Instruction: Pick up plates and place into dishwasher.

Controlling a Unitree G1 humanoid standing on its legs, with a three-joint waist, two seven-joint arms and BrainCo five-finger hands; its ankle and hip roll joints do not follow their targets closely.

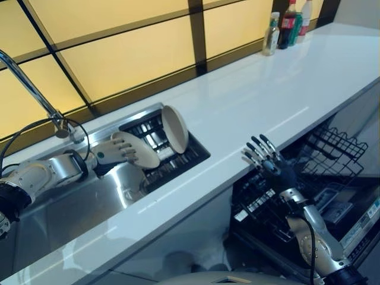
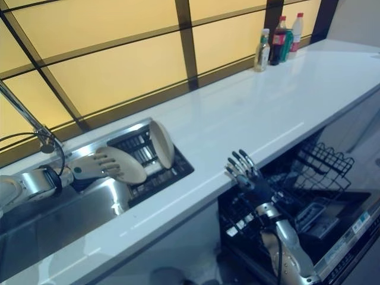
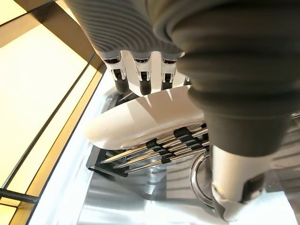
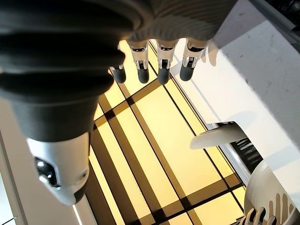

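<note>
While the left hand (image 1: 122, 151) is open by one plate (image 1: 141, 152) over the sink rack (image 1: 178, 159), the dishwasher basket (image 1: 332, 155) lies far right, by the spread, empty right hand (image 1: 267, 160).

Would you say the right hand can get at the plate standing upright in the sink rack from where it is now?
Probably not. The right hand hovers open over the dishwasher rack, across the counter from the upright plate. The left hand, open by another plate, sits right beside it.
</note>
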